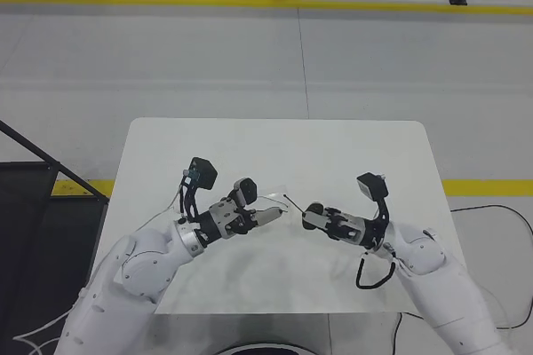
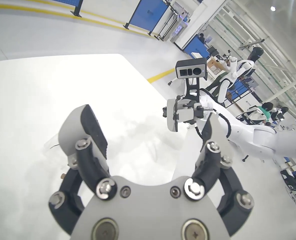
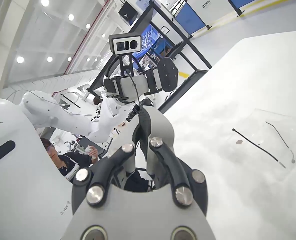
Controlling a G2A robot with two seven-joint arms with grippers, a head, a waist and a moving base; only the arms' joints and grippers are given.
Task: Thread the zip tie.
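Note:
My right gripper (image 3: 141,112) is shut on a thin black zip tie (image 3: 135,88), whose free end sticks out past the fingertips toward the left arm. In the top view that zip tie (image 1: 291,203) slants between the two grippers above the white table (image 1: 355,151). My left gripper (image 2: 150,118) is open, its fingers wide apart and nothing between them. It faces the right gripper (image 2: 173,116) a short way off. From above, the left gripper (image 1: 258,204) and the right gripper (image 1: 307,216) point at each other near the table's middle.
A clear plastic sheet (image 3: 270,121) lies flat on the table beside the left gripper. Two more black zip ties (image 3: 258,146) (image 3: 280,136) rest on it. A black frame (image 1: 18,142) stands off the table's left side.

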